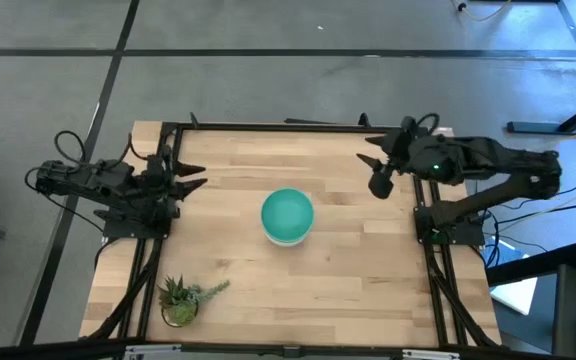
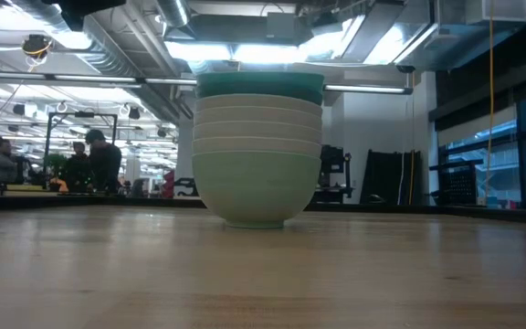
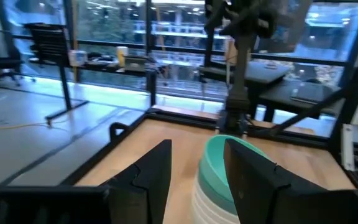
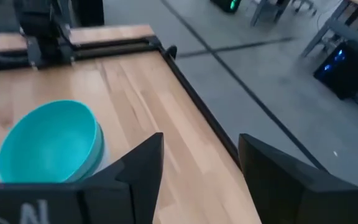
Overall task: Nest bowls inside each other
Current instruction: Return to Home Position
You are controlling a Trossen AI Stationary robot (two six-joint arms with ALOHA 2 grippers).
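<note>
The bowls stand as one nested stack on its base at the table's middle. In the low view the stack shows a pale mint bowl at the bottom, white rims above it and teal and turquoise on top. The turquoise top bowl also shows in the right wrist view, and the stack in the left wrist view. My left gripper is open near the table's left edge, away from the stack. My right gripper is open near the far right corner, above the table.
A small spiky potted plant stands near the table's near left corner. A dark metal frame runs along the table's edges. Bare wood lies around the stack. People sit in the room beyond the table.
</note>
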